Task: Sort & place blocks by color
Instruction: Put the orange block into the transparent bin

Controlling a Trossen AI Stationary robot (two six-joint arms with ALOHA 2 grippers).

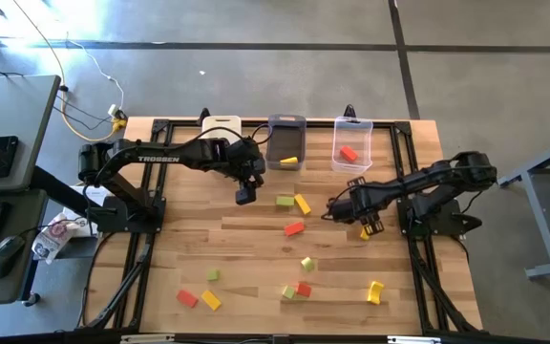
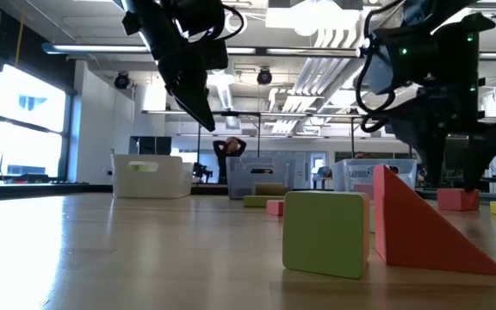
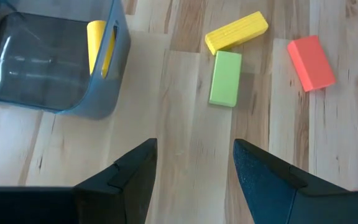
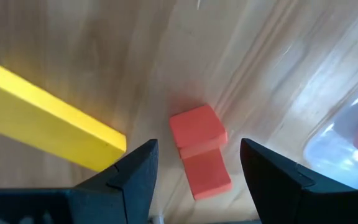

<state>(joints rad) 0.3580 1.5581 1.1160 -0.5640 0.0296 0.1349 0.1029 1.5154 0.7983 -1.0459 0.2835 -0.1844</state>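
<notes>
My left gripper (image 1: 244, 196) (image 3: 194, 174) is open and empty above the table, beside the dark grey bin (image 1: 285, 143), which holds a yellow block (image 3: 96, 46). Ahead of it lie a green bar (image 3: 225, 78), a yellow bar (image 3: 236, 32) and a red block (image 3: 311, 62). My right gripper (image 1: 337, 208) (image 4: 197, 180) is open and low over the table. Its fingers stand on either side of a small red block (image 4: 199, 149) without touching it. A yellow bar (image 4: 48, 127) lies beside it. The clear bin (image 1: 351, 148) holds a red block (image 1: 349, 153).
The white bin (image 1: 220, 129) stands left of the dark grey one at the far edge. More red, yellow and green blocks lie scattered toward the near edge, such as a green cube (image 2: 325, 232) and a red wedge (image 2: 420, 228). A desk (image 1: 8, 143) stands to the left.
</notes>
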